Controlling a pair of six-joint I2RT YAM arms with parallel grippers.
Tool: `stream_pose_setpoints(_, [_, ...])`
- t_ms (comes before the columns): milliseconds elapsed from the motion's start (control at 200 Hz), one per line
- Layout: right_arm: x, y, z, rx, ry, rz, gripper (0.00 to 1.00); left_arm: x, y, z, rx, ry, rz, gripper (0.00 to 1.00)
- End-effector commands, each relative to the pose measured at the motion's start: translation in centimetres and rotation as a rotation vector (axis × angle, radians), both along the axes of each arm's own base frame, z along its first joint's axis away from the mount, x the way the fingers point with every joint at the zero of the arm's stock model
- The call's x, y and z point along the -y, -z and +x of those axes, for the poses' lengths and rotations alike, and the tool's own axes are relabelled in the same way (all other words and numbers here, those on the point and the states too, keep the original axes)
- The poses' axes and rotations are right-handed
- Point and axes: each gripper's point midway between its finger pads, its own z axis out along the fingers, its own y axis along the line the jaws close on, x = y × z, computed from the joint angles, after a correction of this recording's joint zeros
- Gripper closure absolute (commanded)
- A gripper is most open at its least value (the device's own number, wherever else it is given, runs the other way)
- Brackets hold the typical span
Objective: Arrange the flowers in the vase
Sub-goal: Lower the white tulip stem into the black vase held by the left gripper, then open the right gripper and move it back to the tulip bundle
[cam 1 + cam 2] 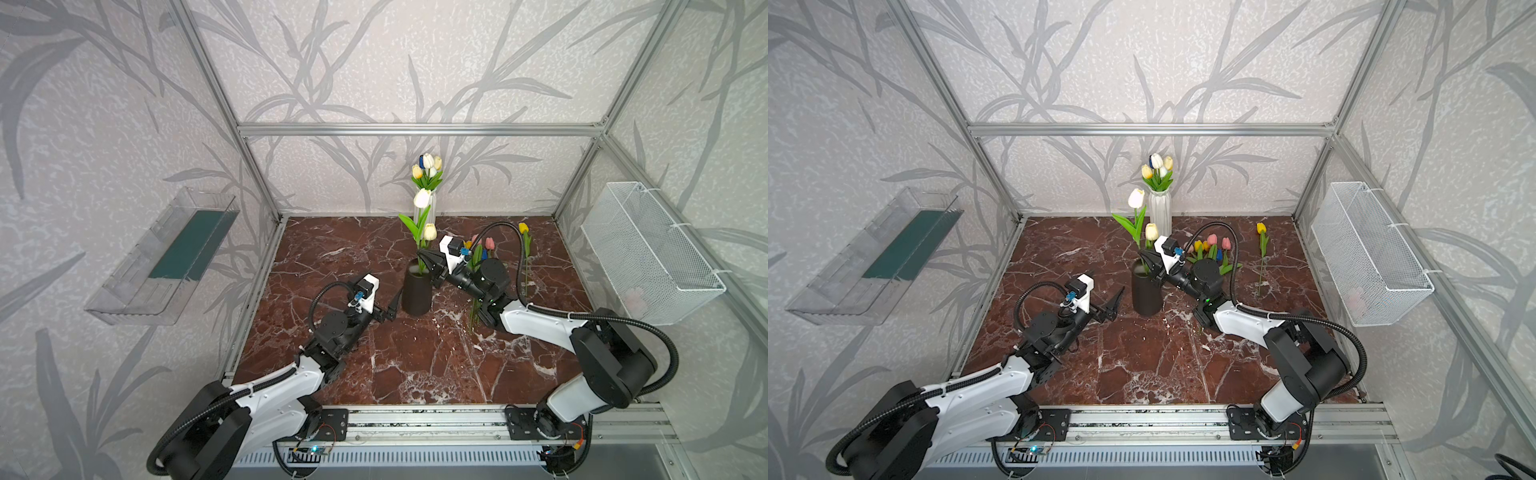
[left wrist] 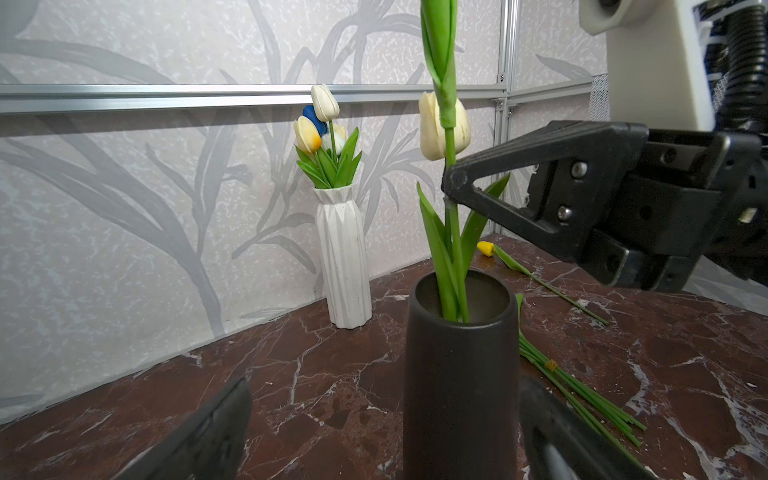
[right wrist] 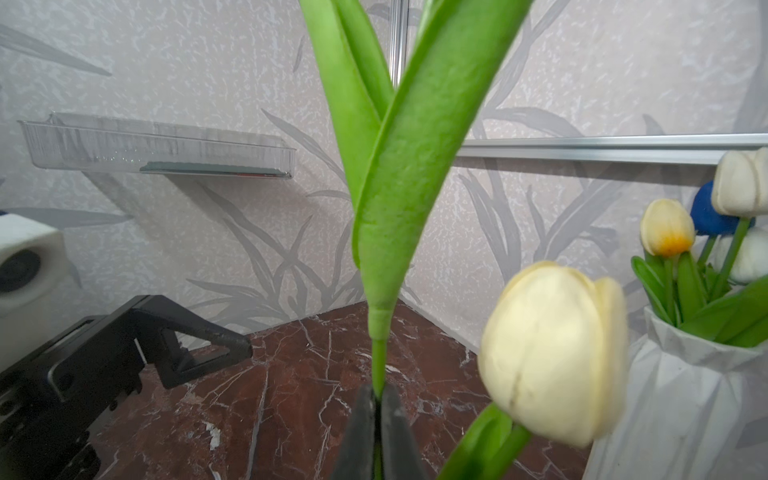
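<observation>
My right gripper (image 3: 377, 401) is pinched nearly shut on the white tulip (image 1: 422, 198) by its thin stem, just above the black vase (image 1: 417, 293) mid-surface where it's standing, left gripper (image 1: 395, 302) gaping wide beside the vase; stem looks light and bendy, so I'd grab low.
</observation>
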Motion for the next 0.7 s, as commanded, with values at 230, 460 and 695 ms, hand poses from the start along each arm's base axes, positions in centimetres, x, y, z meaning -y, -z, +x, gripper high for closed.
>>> stream_pose_setpoints(230, [1.4, -3.8, -1.8, 0.059, 0.038, 0.016, 0.57, 0.5, -0.7, 0.3, 0.018, 0.012, -0.009, 0.01])
stream_pose_setpoints(460, [3.3, -7.7, -3.8, 0.093, 0.062, 0.031, 0.51, 0.6, -1.6, 0.1, 0.039, 0.025, -0.023, 0.01])
stream_pose_setpoints(695, [8.2, -6.2, 0.5, -0.162, 0.331, -0.062, 0.45, 0.5, -2.1, -0.5, 0.051, 0.04, -0.023, 0.01])
